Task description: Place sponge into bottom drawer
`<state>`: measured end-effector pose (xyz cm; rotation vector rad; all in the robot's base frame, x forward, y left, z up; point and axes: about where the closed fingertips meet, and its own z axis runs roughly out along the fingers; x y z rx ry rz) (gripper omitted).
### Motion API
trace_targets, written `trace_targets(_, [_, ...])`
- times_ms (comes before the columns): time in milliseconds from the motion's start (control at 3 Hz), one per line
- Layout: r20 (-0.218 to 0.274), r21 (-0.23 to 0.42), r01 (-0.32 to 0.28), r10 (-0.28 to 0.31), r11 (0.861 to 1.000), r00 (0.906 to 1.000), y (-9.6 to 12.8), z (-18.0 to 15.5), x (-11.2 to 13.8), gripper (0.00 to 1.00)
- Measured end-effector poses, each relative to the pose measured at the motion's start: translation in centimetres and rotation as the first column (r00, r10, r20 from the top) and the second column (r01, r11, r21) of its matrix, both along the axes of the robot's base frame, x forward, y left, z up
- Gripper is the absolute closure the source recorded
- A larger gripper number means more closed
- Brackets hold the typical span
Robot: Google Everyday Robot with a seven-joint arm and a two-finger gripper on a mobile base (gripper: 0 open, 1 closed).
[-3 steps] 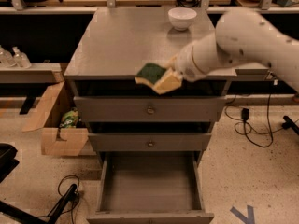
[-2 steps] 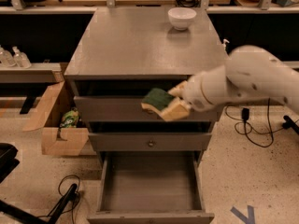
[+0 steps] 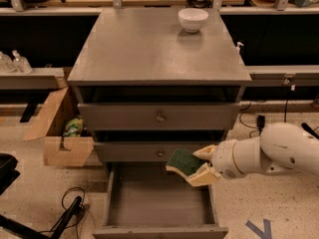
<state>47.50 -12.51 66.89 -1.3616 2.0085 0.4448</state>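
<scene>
Sponge [image 3: 183, 162] in gripper [image 3: 200, 165], above bottom drawer [image 3: 158, 203] — open

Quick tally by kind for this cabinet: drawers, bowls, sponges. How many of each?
Drawers: 3 (top drawer, middle drawer, bottom drawer open)
Bowls: 1 (white bowl on top)
Sponges: 1 (sponge in gripper, above bottom drawer)
Total: 5

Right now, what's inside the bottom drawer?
Only a bare grey floor shows inside the bottom drawer. The gripper, its fingers shut on the sponge, holds it over the drawer's rear right, not yet inside. The floor beneath them is bare.
</scene>
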Motion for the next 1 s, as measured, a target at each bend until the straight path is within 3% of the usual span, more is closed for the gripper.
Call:
trace_targets(333, [0.000,0.000,0.000,0.000,1.000,1.0000,0.0,0.0,0.0,1.00])
trace_targets(667, [-0.045,0.001,-0.005,0.005,1.000,0.9990,1.1,-2.8,0.7,1.00])
trace_targets(1000, [-0.102,0.043,-0.012,0.017,0.999,0.9947,3.4,-9.5,2.0,1.00])
